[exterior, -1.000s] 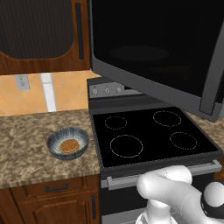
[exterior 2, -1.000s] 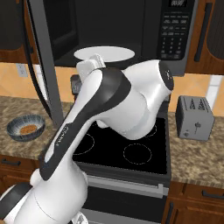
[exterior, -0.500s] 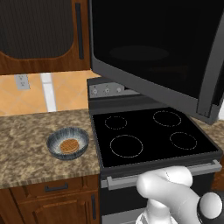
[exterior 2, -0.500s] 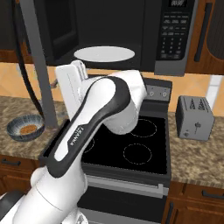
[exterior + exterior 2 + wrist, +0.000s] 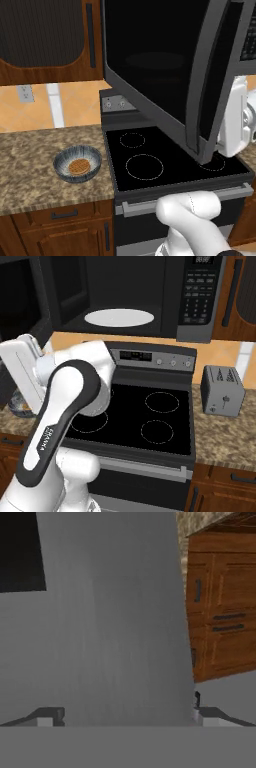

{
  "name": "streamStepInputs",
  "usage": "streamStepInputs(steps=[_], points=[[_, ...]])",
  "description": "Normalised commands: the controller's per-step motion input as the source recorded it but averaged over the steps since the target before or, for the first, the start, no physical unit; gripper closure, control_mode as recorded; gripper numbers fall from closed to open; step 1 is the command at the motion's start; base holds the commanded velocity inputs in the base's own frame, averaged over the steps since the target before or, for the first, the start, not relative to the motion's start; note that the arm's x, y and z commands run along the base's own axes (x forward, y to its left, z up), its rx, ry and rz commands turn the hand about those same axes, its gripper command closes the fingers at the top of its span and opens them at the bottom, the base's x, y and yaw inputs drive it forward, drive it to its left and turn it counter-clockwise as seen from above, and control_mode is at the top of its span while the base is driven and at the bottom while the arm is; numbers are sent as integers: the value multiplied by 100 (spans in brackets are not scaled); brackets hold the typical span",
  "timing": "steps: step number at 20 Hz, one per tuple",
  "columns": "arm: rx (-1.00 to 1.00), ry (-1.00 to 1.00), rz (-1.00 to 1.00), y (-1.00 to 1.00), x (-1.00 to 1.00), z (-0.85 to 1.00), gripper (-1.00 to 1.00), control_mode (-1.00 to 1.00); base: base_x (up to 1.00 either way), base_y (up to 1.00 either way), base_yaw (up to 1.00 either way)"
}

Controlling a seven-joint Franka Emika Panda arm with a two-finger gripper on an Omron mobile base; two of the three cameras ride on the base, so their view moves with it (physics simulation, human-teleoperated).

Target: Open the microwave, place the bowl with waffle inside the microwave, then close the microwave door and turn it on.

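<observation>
Kitchen counters of speckled stone and brown wooden cabinets are surrounding us, and a black stove [image 5: 140, 416] is sitting just in front of our base. Nearest to us, in the hand view, our gripper [image 5: 125, 714] is standing with its jaws spread wide and grasping nothing, and a grey surface, which we judge to be the frame of the microwave door [image 5: 165, 75], is passing close between the two tips. This door is hanging open over the stove, swung out to the left side, so we judge that the opening step is almost finished. A little further, on the counter left of the stove, the bowl [image 5: 77, 163] is resting upright with the waffle [image 5: 79, 166] lying flat inside it, well apart from our hand. Furthest, above the stove, the microwave [image 5: 150, 296] is showing its white turntable plate [image 5: 119, 317] free, and a grey toaster [image 5: 222, 390] is standing to the right. To do this step well, we are thinking to draw the hand clear of the door without dragging it back, then to come down over the bowl and take its rim so it stays level.
</observation>
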Motion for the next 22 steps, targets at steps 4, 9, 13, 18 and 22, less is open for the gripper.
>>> streamStepInputs(steps=[4, 9, 13, 18, 22], points=[[-4, -21, -7, 100, 0, -16, -100, -100, 0, 0, 0], [0, -18, -18, 100, 0, 0, -100, -100, 0, 0, 0], [0, 2, -29, 74, 14, 0, -100, -100, 0, 0, 0], [-2, 9, -7, -3, 26, -1, -100, -100, 0, 0, 0], [-12, 0, 0, -65, 16, -11, -100, -100, 0, 0, 0]])
